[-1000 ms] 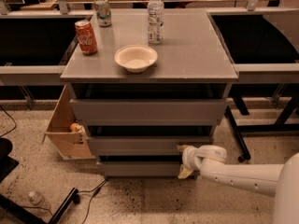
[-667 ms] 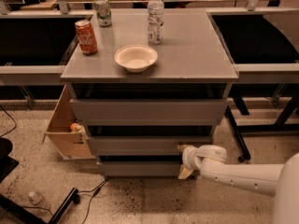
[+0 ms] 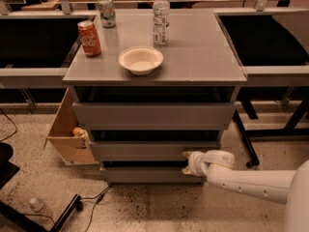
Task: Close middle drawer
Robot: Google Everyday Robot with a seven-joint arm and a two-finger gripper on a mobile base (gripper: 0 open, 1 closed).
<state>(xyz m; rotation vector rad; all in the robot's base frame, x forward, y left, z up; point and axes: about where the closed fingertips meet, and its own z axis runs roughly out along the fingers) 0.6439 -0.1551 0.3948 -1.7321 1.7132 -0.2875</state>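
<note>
Grey cabinet (image 3: 203, 57) and its middle drawer (image 3: 154, 150), second of three fronts, stood exactly as a second earlier, seemingly not fully home, while the gripper (image 3: 189, 162) stayed at that front's lower right corner, whether open or closed I could not tell.

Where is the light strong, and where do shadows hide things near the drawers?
Camera view: warm light falls on the cabinet top; gaps above the fronts are in deep shadow, hiding the inside of the middle drawer; the gripper, near that drawer's right end, is well lit.
</note>
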